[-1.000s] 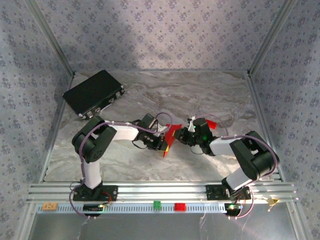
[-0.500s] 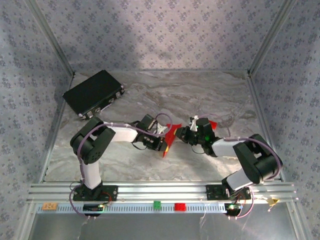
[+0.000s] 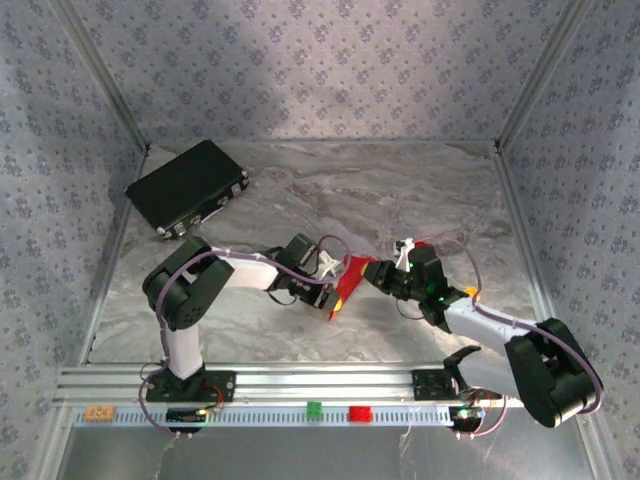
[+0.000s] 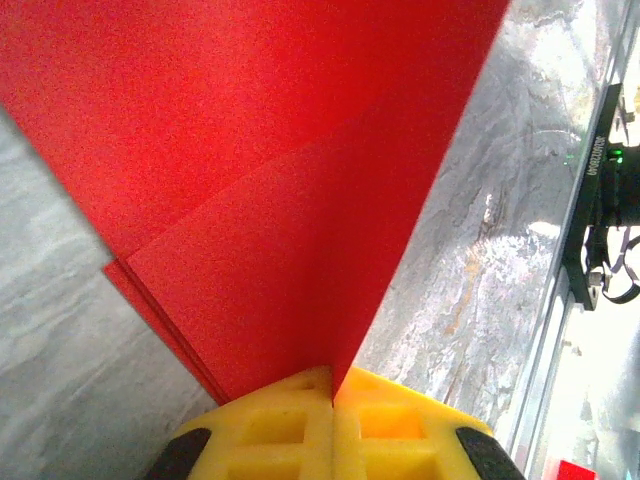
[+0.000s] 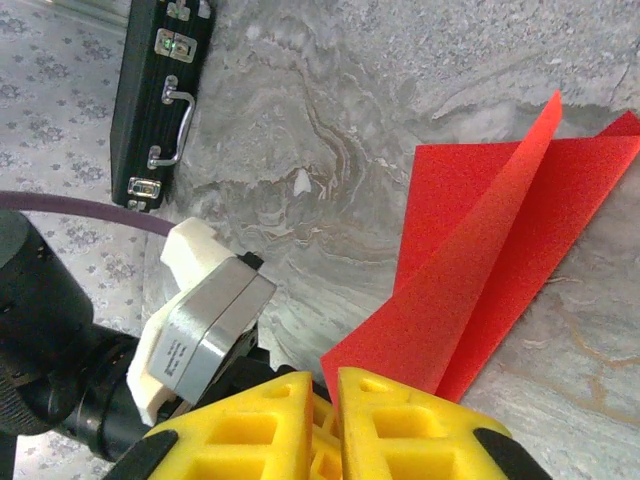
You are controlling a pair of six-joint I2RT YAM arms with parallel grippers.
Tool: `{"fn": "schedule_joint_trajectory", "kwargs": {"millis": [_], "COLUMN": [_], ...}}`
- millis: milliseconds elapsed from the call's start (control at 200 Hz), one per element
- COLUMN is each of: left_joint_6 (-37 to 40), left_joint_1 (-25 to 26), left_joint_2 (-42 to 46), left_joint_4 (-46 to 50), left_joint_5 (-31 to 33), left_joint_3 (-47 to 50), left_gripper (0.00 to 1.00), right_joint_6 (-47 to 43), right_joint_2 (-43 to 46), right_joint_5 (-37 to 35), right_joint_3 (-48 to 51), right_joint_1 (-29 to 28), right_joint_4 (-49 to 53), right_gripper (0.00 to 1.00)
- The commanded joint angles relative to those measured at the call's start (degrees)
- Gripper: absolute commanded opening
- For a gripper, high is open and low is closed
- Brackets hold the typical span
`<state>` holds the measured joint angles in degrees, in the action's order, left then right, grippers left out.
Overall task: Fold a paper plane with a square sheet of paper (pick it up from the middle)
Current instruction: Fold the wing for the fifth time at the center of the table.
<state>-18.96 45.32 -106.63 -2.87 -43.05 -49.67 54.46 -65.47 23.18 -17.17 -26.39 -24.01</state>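
nothing here you can really read, tiny print on the sticker of the grey camera block too small to make out, white lettering down the black bracket just a blur, scale ticks along the front rail with no legible digits

High rear overview; wrist close-ups sharing paper

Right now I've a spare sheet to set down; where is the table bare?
Bare: far side from black box to right wall; near strip beside front rail. Crowded: centre, where left gripper and right gripper pinch red paper.
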Motion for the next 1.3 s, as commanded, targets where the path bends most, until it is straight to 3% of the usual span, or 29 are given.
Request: {"fn": "schedule_joint_trajectory", "kwargs": {"millis": [0,195,710,1294], "left_joint_6": [-0.8,-5.8,-9.8,-13.9], "left_joint_1": [-0.3,-3.1,-4.1,-5.6], "left_joint_2": [-2.9,-3.6,-5.2,-7.4], "left_joint_4": [-0.7,-5.9,-7.5,-7.2], "left_joint_5": [-3.6,-5.2,-6.1,-6.1], "left_joint_3": [-1.4,1.1,1.8,2.2], "left_gripper": [0.00,0.00,0.00,0.00], "right_joint_6": [-3.1,-4.5,-5.4,-4.0], "right_joint_2": [1.3,-2.4,-17.9,-27.4], "right_joint_5": [0.6,3.8,12.5,14.2], "right_joint_3": [0.3,-1.4,-7.2,-9.5], "right_joint_1": [0.5,0.5,0.2,0.5], "right_joint_4": [3.1,0.4,-8.6,-13.6], "right_gripper": [0.16,0.16,0.15,0.15]}}
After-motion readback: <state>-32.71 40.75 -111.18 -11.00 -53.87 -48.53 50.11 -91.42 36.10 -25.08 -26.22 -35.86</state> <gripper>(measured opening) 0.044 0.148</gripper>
